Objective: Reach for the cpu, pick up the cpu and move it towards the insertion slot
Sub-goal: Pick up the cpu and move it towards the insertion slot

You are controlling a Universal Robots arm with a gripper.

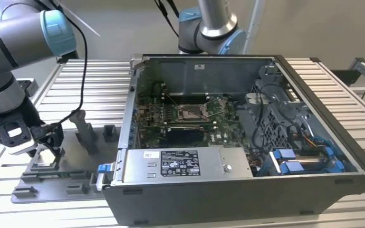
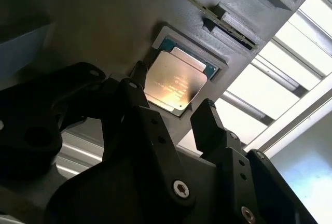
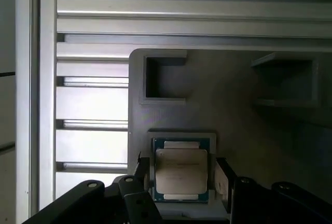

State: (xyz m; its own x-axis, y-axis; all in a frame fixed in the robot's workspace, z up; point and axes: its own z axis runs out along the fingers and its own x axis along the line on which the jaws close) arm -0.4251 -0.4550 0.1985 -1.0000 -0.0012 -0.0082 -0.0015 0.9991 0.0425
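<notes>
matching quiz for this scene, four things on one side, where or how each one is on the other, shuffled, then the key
1 cpu
2 insertion slot
3 gripper
4 computer case

a open-topped, on the slatted table
b in a recess of the grey fixture plate
c on the green board inside the case
d open, fingers flanking the cpu

Pairs: 1-b, 2-c, 3-d, 4-a

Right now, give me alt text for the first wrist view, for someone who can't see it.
The gripper, fingers open, straddles the cpu, which lies flat in a square recess of the grey fixture plate. Another recess nearby is empty, and the plate rests on a ribbed metal table.
</notes>
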